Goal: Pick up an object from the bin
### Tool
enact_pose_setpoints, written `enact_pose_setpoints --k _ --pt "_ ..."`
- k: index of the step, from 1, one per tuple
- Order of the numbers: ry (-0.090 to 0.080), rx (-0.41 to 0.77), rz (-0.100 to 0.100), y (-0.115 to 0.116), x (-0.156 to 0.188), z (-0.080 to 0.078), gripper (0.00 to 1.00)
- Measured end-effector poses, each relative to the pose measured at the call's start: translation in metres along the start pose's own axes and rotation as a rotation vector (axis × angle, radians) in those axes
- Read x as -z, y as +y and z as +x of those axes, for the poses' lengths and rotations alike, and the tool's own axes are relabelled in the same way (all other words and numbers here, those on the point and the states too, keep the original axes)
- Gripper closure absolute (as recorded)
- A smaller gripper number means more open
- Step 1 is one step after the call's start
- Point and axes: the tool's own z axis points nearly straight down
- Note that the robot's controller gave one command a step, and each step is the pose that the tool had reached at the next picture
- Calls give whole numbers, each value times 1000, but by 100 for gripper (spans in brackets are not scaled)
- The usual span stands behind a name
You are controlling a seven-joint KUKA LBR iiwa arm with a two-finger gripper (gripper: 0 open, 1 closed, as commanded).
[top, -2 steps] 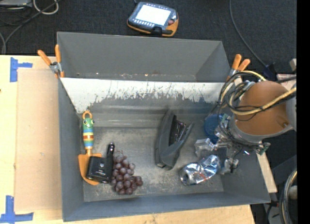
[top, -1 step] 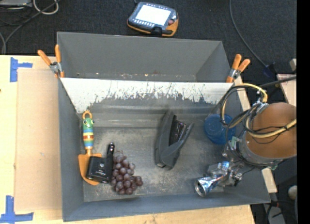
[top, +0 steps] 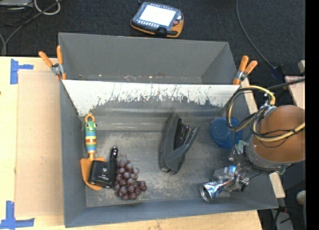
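My gripper (top: 236,172) hangs low over the bin's front right corner, reaching in from the right. Right beside it, to the lower left, a shiny silver crumpled thing (top: 214,189) lies on the floor, touching or nearly touching the gripper. I cannot make out whether the gripper has hold of it. A blue cup (top: 221,132) stands just behind the gripper, by the right wall. A black stapler-like thing (top: 175,143) lies in the middle of the bin.
At the front left lie a bunch of purple grapes (top: 127,180), a small black device (top: 103,171) and an orange toy shovel with a striped handle (top: 90,139). The arm's orange cover and cables overhang the right rim.
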Motion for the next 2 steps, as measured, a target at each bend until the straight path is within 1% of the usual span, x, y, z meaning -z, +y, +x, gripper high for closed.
enact_pose_setpoints --k 1,2 --pt "0 -3 1 0 17 -1 100" --pt "4 -2 -11 3 64 -2 100"
